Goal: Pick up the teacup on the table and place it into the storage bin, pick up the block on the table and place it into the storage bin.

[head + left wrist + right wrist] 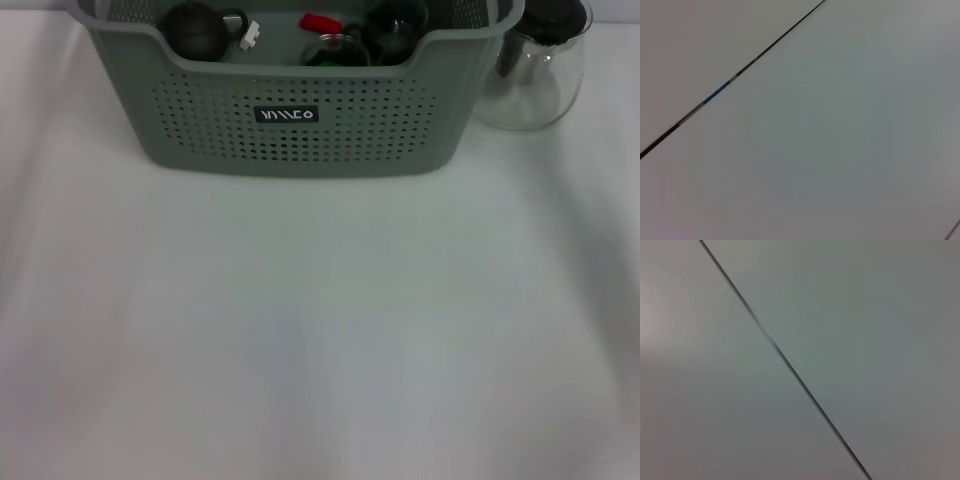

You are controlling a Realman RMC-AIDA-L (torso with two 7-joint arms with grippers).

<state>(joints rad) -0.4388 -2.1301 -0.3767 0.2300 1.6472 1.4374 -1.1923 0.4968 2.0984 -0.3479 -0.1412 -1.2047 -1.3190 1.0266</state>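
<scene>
Well, I see the storage bin (300, 120) at the far side of the white surface (320, 330), with a dark round piece (195, 30), a red piece (320, 22) and glassware inside. Neither hand is in my views.

One marking was found, in the head view only. A small black label (286, 115) with white lettering was seen on the front perforated wall of the storage bin (200, 130), centred just below the scooped rim. The lettering was made up of several slanted strokes followed by rounded characters; it appeared stylised or inverted, and no definite word or brand could be read from it. No numbers or signs were observed on the bin. No text was noted in the left wrist view or the right wrist view, where only plain surfaces crossed by a dark line were recorded.
</scene>
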